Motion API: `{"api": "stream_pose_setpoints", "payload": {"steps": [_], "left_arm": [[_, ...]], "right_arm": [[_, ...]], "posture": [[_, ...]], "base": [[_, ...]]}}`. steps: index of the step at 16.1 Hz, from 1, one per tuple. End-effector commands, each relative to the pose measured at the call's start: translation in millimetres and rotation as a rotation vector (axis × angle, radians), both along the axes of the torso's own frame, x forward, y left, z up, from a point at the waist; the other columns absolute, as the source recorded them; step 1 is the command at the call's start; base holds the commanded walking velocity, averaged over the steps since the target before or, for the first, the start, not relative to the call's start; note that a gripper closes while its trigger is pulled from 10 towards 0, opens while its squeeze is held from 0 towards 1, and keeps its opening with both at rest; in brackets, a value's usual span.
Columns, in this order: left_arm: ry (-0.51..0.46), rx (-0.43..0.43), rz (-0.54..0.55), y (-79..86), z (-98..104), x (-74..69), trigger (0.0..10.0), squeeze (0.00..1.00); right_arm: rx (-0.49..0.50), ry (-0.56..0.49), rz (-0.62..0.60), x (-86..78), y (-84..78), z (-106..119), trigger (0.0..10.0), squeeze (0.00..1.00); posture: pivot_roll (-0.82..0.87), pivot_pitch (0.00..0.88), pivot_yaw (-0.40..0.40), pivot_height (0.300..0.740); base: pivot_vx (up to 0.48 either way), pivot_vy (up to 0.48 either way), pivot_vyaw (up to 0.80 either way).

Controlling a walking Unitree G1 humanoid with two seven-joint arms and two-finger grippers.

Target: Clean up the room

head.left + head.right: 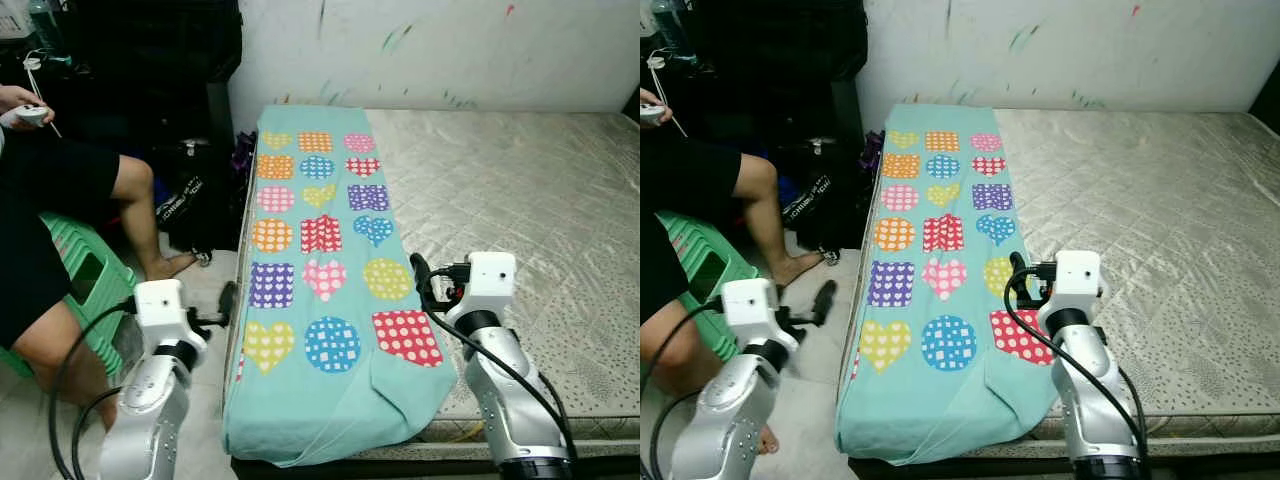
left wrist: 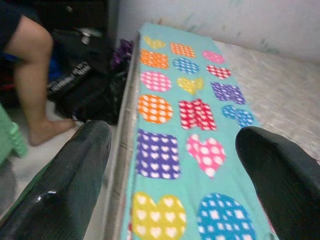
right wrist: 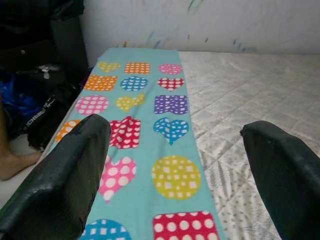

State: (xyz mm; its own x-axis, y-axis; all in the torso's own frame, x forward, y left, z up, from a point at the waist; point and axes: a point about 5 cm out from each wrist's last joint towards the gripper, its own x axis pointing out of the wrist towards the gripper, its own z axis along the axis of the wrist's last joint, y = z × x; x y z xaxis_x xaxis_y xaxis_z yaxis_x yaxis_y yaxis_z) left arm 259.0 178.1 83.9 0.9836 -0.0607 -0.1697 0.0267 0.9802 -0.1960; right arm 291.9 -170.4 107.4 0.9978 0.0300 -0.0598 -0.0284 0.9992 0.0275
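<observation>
The left gripper (image 2: 170,165) hovers at the near left edge of the bed, over the gap between floor and mattress; its fingers (image 2: 65,185) stand apart and hold nothing; the right gripper (image 3: 175,165) hovers over the near right side of the blanket, fingers (image 3: 60,175) likewise apart and holding nothing. The blanket (image 1: 320,250), teal with coloured hearts, circles and squares, lies folded in a long strip along the left side of the bed; its near end hangs over the foot edge. The mattress (image 1: 520,200), bare and quilted, extends to the right of the strip and reaches the wall. On the floor to the left, a black bag (image 1: 195,205) rests against the bed; beside it a person (image 1: 60,200) sits on a green stool (image 1: 85,270), one hand holding a white controller (image 1: 30,115).
</observation>
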Motion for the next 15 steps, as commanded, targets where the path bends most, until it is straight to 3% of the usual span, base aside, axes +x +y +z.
{"api": "stream_pose_setpoints", "payload": {"steps": [1, 9, 10, 11, 12, 15], "left_arm": [[0.01, 0.007, -0.039, -2.6, 1.6, -4.4, 10.0, 0.0], [-0.03, 0.14, -0.008, 12.1, 6.2, -36.1, 10.0, 0.0], [-0.024, 0.123, -0.025, 10.7, 4.5, -36.9, 10.0, 0.0], [-0.027, 0.124, -0.029, 9.9, 5.1, -36.2, 10.0, 0.0], [-0.03, 0.123, -0.026, 9.4, 6.1, -35.5, 10.0, 0.0], [-0.033, 0.117, -0.018, 9.9, 7.2, -36.6, 10.0, 0.0]], "right_arm": [[-0.012, -0.012, -0.005, 0.2, -4.1, 3.4, 10.0, 1.0], [-0.015, -0.073, -0.028, -2.1, -8.2, 19.3, 10.0, 1.0], [-0.004, -0.06, -0.025, -3.1, -5.9, 16.5, 10.0, 0.56], [-0.001, -0.055, -0.018, -3.8, -3.8, 15.5, 10.0, 0.39], [0.006, -0.047, -0.009, -5.0, -1.8, 15.0, 10.0, 0.0], [0.015, -0.042, 0.004, -7.0, 1.4, 14.9, 10.0, 0.0]], "posture": [[-0.11, 0.0, -0.018, 0.74], [-0.13, 0.0, -0.019, 0.74], [-0.13, 0.0, -0.019, 0.74], [-0.12, 0.0, -0.028, 0.74], [-0.12, 0.0, -0.029, 0.74], [-0.12, 0.0, -0.032, 0.74]], "base": [[0.0, 0.0, 0.0], [0.0, 0.0, 0.0], [0.0, 0.0, 0.0], [0.0, 0.0, 0.0], [0.0, 0.0, 0.0], [0.0, 0.0, 0.0]]}}
